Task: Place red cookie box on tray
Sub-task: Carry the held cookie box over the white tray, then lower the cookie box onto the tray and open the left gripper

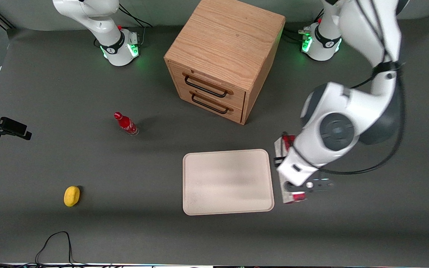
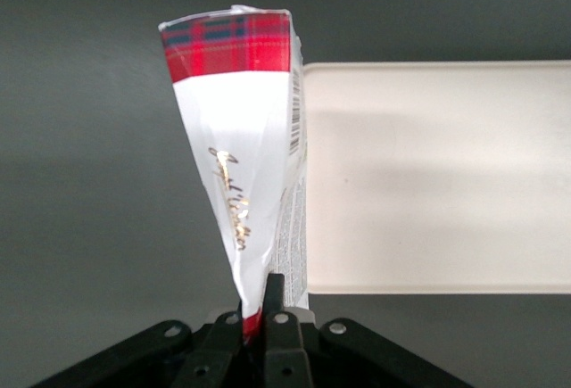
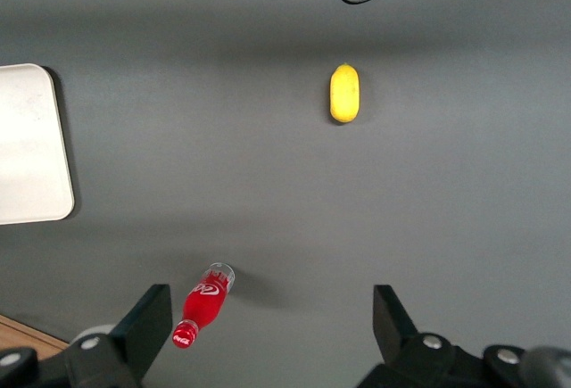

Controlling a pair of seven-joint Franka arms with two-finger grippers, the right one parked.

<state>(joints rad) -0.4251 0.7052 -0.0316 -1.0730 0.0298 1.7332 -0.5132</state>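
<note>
In the front view, the left gripper (image 1: 299,188) hung just beside the tray (image 1: 228,182), at the tray's short edge toward the working arm's end of the table. The red cookie box (image 1: 286,172) showed under the wrist as a thin strip with red at both ends, running along that edge. Whether it hung in the air or touched the table could not be told here. The tray held nothing. By my reading the grasp was made and the carry onto the tray and the release remained. The wooden drawer cabinet (image 1: 225,57) had both drawers closed, so their contents were hidden.

In the left wrist view, the jaws were pressed together on the near end of the red cookie box (image 2: 239,165), pinching it edge-on. The box reached away from the jaws, tartan end farthest. The tray (image 2: 437,174) lay beside the box and a little farther out than the jaws, bare.

In the right wrist view, a corner of the tray (image 3: 31,143) showed, empty. A small red bottle (image 3: 203,303) and a yellow object (image 3: 344,93) lay on the table, well apart from it.
</note>
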